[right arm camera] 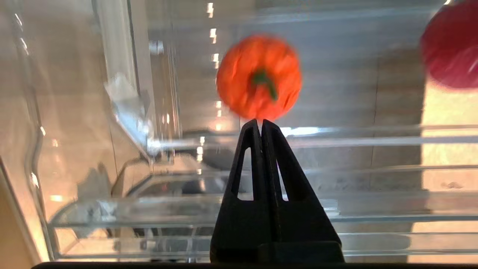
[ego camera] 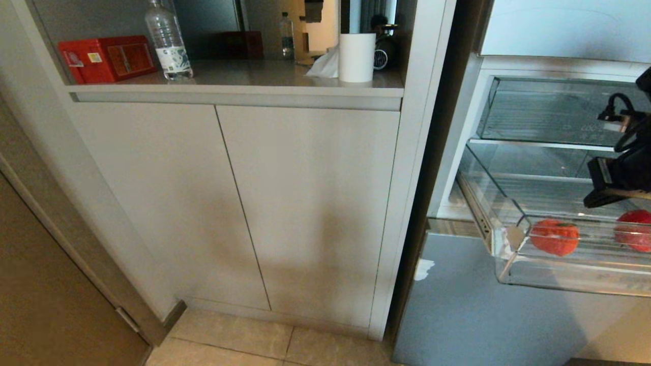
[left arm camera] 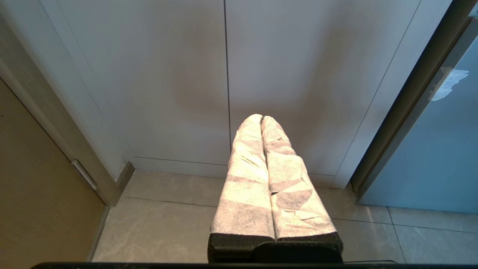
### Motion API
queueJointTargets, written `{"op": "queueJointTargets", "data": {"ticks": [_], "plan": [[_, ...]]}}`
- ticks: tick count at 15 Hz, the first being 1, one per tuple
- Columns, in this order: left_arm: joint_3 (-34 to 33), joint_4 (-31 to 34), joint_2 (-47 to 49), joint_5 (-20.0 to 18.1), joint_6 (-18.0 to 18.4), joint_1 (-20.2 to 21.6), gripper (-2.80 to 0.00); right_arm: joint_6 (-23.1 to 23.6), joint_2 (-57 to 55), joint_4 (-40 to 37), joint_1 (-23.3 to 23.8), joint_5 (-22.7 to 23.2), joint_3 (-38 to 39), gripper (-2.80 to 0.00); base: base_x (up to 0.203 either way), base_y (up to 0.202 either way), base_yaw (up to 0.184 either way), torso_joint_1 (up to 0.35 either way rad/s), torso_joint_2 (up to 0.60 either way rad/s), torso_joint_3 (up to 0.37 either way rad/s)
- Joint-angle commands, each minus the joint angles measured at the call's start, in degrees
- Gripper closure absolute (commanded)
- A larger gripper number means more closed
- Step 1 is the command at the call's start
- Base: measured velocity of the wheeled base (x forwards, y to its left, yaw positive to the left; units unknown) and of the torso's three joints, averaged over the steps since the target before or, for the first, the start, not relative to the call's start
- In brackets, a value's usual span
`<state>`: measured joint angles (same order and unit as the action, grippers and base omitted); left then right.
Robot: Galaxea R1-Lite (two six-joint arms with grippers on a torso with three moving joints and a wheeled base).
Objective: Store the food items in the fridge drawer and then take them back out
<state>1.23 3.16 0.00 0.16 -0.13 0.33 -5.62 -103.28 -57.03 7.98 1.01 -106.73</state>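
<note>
My left gripper (left arm camera: 261, 119) hangs parked low in front of the pale cupboard doors (ego camera: 229, 203), its two cloth-wrapped fingers (left arm camera: 246, 175) pressed together on nothing, pointing at the seam between the doors above the tiled floor (left arm camera: 168, 224).

Right of the cupboard, at the right edge of the head view, the clear drawer (ego camera: 513, 264) stands pulled out of the open fridge. It is shallow, wide, hard glossy plastic with a white-edged front, and a taller clear drawer (ego camera: 539, 112) sits above it. Both fruits lie inside on its floor, apart from each other: the orange-red one (ego camera: 555, 237) toward the drawer's left end, the red one (ego camera: 634, 231) cut by the frame's right edge. The orange-red fruit is round, faintly ribbed, with a small green stalk on top; the red one looks smooth.

My right gripper (right arm camera: 261, 125) hovers over the drawer, its black tapered fingers (right arm camera: 244, 164) shut tight and empty, tips aimed just short of the orange-red fruit in the wrist view.

I judge the storing is done and the taking-out is in hand. Next I must spread these fingers wide, come down over the orange-red fruit and close gently; it is round, so it may roll against the slick plastic.
</note>
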Motion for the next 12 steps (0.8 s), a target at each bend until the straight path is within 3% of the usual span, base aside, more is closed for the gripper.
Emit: {"op": "queueJointTargets", "data": {"ticks": [1,4,5,6,12], "plan": [[0.0,0.0,0.0,0.0,0.0,0.0,0.00,0.0,0.0,1.7,0.1,-0.1,0.2,0.00,0.000,0.000,0.000,0.000,0.00,0.000],[0.0,0.0,0.0,0.0,0.0,0.0,0.00,0.1,-2.3,2.2,0.2,-0.1,0.0,0.00,0.000,0.000,0.000,0.000,0.00,0.000],[0.0,0.0,0.0,0.0,0.0,0.0,0.00,0.1,-3.0,2.7,0.2,-0.3,-0.3,-0.98,0.000,0.000,0.000,0.000,0.00,0.000],[0.0,0.0,0.0,0.0,0.0,0.0,0.00,0.1,-3.5,3.1,0.2,-0.3,-0.3,-2.80,0.000,0.000,0.000,0.000,0.00,0.000],[0.0,0.0,0.0,0.0,0.0,0.0,0.00,0.2,-7.9,3.6,0.1,-0.5,-1.7,-2.80,0.000,0.000,0.000,0.000,0.00,0.000]]}}
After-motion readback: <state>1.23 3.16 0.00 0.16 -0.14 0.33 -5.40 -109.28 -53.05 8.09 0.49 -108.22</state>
